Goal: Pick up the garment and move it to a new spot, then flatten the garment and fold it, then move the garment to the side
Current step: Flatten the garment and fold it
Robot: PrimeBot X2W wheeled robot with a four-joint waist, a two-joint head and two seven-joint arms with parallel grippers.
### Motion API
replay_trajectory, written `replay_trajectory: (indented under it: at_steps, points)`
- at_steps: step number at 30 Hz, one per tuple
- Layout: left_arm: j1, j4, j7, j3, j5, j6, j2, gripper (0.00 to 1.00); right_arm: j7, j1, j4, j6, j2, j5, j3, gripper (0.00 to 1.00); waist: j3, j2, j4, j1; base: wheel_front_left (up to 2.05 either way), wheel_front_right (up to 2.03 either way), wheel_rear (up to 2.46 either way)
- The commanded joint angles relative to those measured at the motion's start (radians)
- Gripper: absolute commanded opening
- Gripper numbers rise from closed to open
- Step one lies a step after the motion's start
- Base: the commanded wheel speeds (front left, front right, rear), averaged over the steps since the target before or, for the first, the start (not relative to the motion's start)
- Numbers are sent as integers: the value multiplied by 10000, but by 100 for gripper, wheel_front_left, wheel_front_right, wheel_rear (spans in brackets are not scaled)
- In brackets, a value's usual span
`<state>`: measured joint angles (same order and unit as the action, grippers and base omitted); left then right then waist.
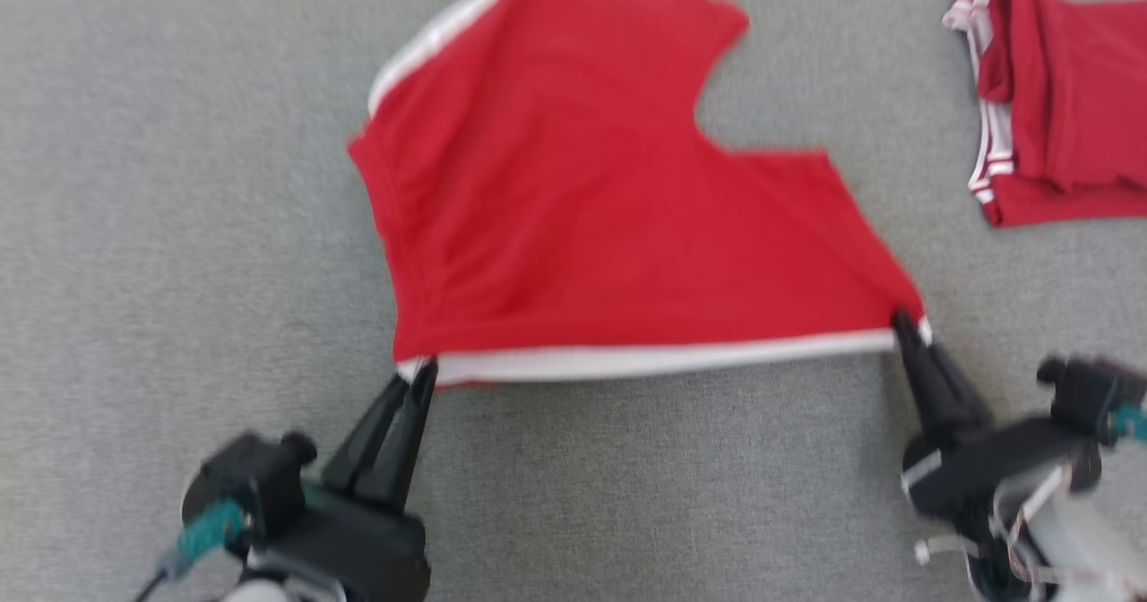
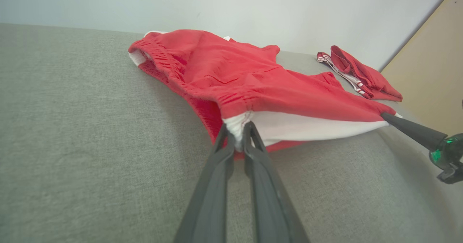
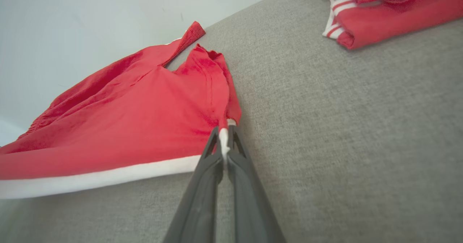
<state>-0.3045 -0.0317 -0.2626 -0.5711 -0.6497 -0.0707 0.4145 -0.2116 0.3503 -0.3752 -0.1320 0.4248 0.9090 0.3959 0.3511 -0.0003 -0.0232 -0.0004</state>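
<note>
Here, the red garment (image 1: 582, 208) lies spread over the middle of the grey fabric-covered counter (image 1: 161, 226) in the head view. Its white band (image 1: 654, 358) is pulled into a straight, taut line along the 6 o'clock side.

The left end effector (image 1: 419, 371) is at 7 o'clock of the garment, its two dark fingers closed together on the left end of that band. The left wrist view shows it (image 2: 237, 127) pinching a bunched white corner, with the held edge looking raised a little off the counter while the far part rests on it.

The right end effector (image 1: 901, 320) is at 4 o'clock of the garment, clamped on the opposite end of the band. In its own wrist view the fingers (image 3: 224, 129) meet on a thin strip of white and red cloth.

A second red garment (image 1: 1057, 100) with white stripes lies folded at 2 o'clock in the head view, well apart from the stretched one. A pale wall (image 2: 253, 4) rises behind the counter's far edge.
</note>
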Motion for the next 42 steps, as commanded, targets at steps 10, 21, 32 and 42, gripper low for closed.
replay_trajectory:
  at_steps: [10,21,32,42]
  points:
    - [2337,51,-19,403,968,300,-502,0,1116,-3487,2160,32,-647,-985,-1774,0,-1454,3,354,4,0,0,0]
    - [2786,24,-20,1022,1695,963,-954,0,3034,-4644,4709,32,-1997,-2514,-3867,0,-1844,3,577,4,0,0,0]
    - [660,-903,-17,1597,2060,1569,-1698,0,3863,-1071,3776,32,-1300,-3223,-3686,0,-1210,3,1038,4,0,0,0]
    - [-2076,-3130,-12,2125,1906,1824,-2463,0,3669,3489,-115,32,-1000,-3626,-2514,0,136,3,1822,4,0,0,0]
